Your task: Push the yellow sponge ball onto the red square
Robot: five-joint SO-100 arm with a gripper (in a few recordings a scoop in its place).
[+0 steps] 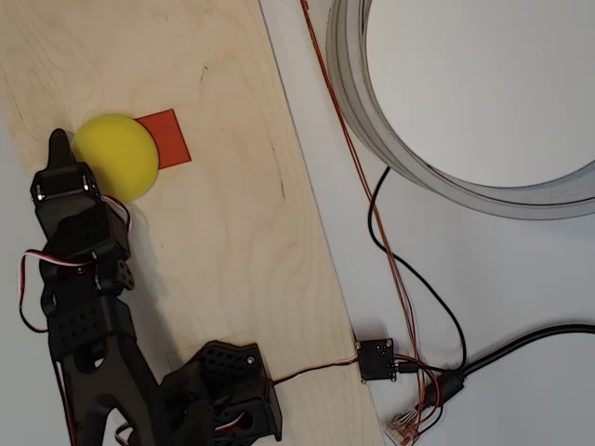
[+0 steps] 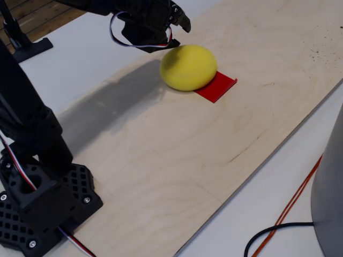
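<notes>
In the overhead view my black arm (image 1: 84, 316) reached up the left side of a pale wooden board (image 1: 232, 232), red, white and black wires looping off it. My gripper (image 1: 63, 149) sat at the left edge of the yellow ball (image 1: 116, 156), its tip right against the foam; I could not tell whether my fingers were open or closed. The ball lay on the left part of the red square (image 1: 167, 137), whose right half stuck out uncovered. In the fixed view the ball (image 2: 188, 67) likewise covered the far-left part of the square (image 2: 217, 87), my gripper (image 2: 179, 21) just behind and above it. Nothing else lay on the board near them. Right of the board was a white tabletop (image 1: 521, 279) with thin orange wires (image 1: 353, 158), a black cable (image 1: 437, 307), a small black circuit box (image 1: 377, 359) and a big grey-rimmed round tub (image 1: 465, 102). I could read no writing.
</notes>
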